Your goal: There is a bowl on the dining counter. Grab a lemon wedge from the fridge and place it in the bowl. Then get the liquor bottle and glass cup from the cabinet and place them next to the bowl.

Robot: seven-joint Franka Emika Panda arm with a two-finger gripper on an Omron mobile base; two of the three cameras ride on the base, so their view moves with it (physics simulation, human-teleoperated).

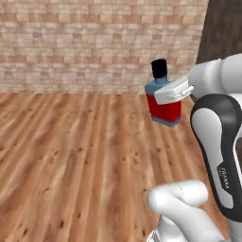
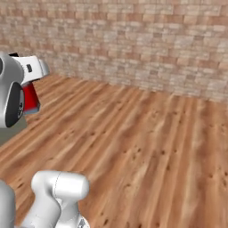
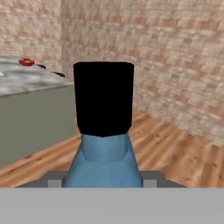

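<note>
liquor bottle (image 3: 103, 131): black cap, light blue shoulders, close up at centre. dining counter (image 3: 30, 113): marbled tabletop at left, small red item (image 3: 26, 62) on it. brick wall (image 3: 175, 52) behind; wood floor (image 3: 175, 153) below.

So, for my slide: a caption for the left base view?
The tool carries the liquor bottle above wooden floor.

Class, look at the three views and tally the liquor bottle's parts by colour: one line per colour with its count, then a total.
Black: 1, the cap of the liquor bottle
Light blue: 2, the shoulders and the base
Red: 1, the body
Total: 4 coloured parts on 1 bottle, held in the gripper.
</note>
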